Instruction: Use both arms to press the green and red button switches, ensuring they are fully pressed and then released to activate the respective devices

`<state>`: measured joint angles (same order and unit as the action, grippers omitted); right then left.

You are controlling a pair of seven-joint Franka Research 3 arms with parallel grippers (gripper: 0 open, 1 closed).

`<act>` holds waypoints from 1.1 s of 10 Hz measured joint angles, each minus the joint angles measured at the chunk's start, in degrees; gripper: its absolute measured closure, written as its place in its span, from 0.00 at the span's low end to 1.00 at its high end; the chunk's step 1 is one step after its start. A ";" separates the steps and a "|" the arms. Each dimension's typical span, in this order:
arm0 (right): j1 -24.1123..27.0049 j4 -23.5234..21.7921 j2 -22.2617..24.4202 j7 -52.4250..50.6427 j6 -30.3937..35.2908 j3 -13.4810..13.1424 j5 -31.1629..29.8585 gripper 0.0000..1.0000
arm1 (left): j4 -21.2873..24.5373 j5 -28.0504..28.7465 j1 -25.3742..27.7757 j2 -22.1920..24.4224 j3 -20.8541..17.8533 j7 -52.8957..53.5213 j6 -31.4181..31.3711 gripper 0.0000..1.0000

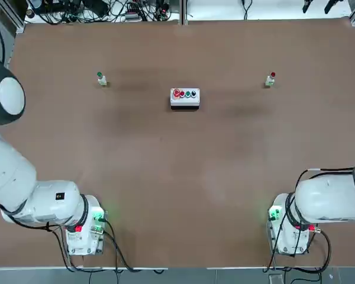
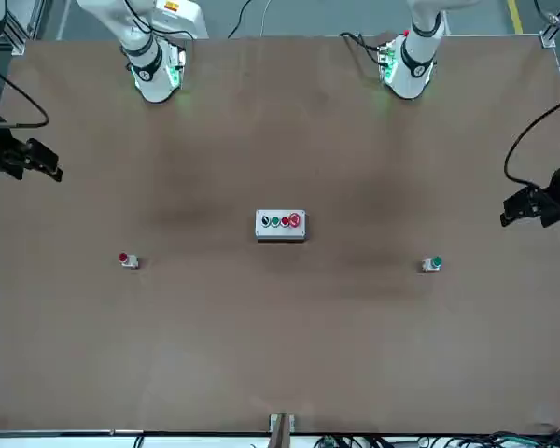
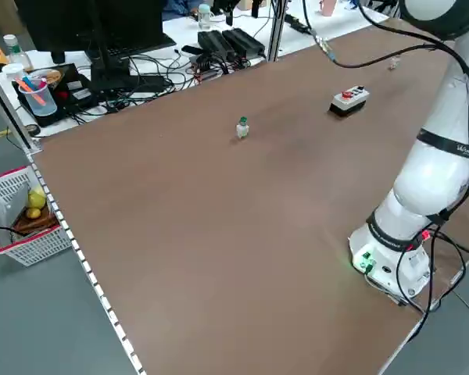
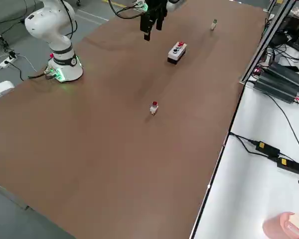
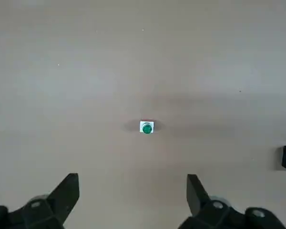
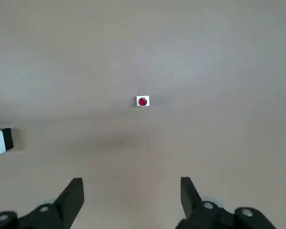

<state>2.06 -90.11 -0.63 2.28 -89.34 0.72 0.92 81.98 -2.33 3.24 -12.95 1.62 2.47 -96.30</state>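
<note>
Evidently both presses are yet to come: left pincer [image 5: 132, 198] and right pincer [image 6: 131, 200] hang released high above green switch [image 5: 146, 127] and red switch [image 6: 142, 101], each lined up over its own target, near the worktop's [image 1: 165, 177] far edge.

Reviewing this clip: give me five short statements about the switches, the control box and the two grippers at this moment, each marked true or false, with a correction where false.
1. The green switch stands on the left arm's side of the table. True.
2. The red switch is lying on top of the white button box. False: it stands alone on the brown table, well apart from the box, on the right arm's side.
3. The left gripper has its fingers spread, with the green switch in view below it. True.
4. The right gripper is clamped on the red switch. False: its fingers are apart and clear of the switch, which it is not touching.
5. The box sits between the two switches. True.
</note>
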 joint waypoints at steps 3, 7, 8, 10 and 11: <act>-0.31 -0.60 -0.17 0.01 -2.52 0.09 0.02 0.46 | 3.07 -0.03 -0.01 -2.25 0.03 0.03 -5.22 0.12; -1.37 -4.48 -2.67 0.07 -9.81 0.25 0.03 0.99 | 8.83 -0.03 -0.25 -2.40 0.31 0.22 -10.62 0.51; -1.79 -7.35 -3.14 0.07 -13.75 0.25 0.03 0.99 | 10.65 -0.03 -0.25 -2.38 0.35 0.29 -12.53 0.60; -2.67 -11.63 -4.45 0.07 -19.75 0.27 0.00 0.99 | 14.68 -0.03 -0.25 -2.10 0.39 0.31 -16.72 0.79; -2.99 -12.57 -5.78 0.07 -21.95 0.27 -0.02 0.99 | 16.99 -0.03 -0.25 -1.68 0.43 0.34 -18.91 0.83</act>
<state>-0.93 -102.67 -6.40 2.35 -111.29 0.99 0.91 98.97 -2.35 2.99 -14.62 2.05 2.82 -115.21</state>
